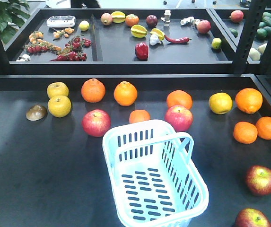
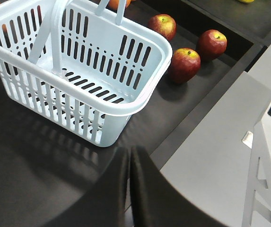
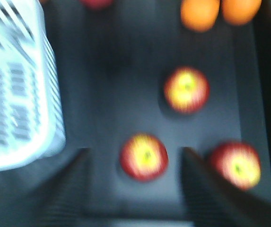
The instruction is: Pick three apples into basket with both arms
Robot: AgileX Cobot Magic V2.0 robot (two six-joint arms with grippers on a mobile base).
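In the front view, the pale blue basket (image 1: 140, 127) stands empty near the middle of the dark desk (image 1: 40, 179). Its long axis runs from far left to near right, and its handle (image 1: 173, 141) is raised across the far end. Two dark-red apples lie at the near right, one (image 1: 261, 180) just beyond the other (image 1: 252, 218), both well apart from the basket. Oranges (image 1: 125, 93) and yellow apples (image 1: 59, 106) lie farther back. No pincer shows here.

In the left wrist view, the basket (image 2: 78, 90) fills the upper left. Past its right end sit three dark-red apples (image 2: 162, 26) (image 2: 184, 65) (image 2: 212, 44), stems upward, none touching it. The left pincer (image 2: 129, 156) is clenched, fingers pressed together on nothing, at the desk's near edge.

The right wrist view is blurred. The basket (image 3: 31, 142) is at the left. The right pincer (image 3: 136, 153) is released, fingers spread wide. One apple (image 3: 144, 157) shows between them, touching neither, with two more (image 3: 186, 90) (image 3: 235, 164) to its right. All three turn their yellow stem hollows upward.
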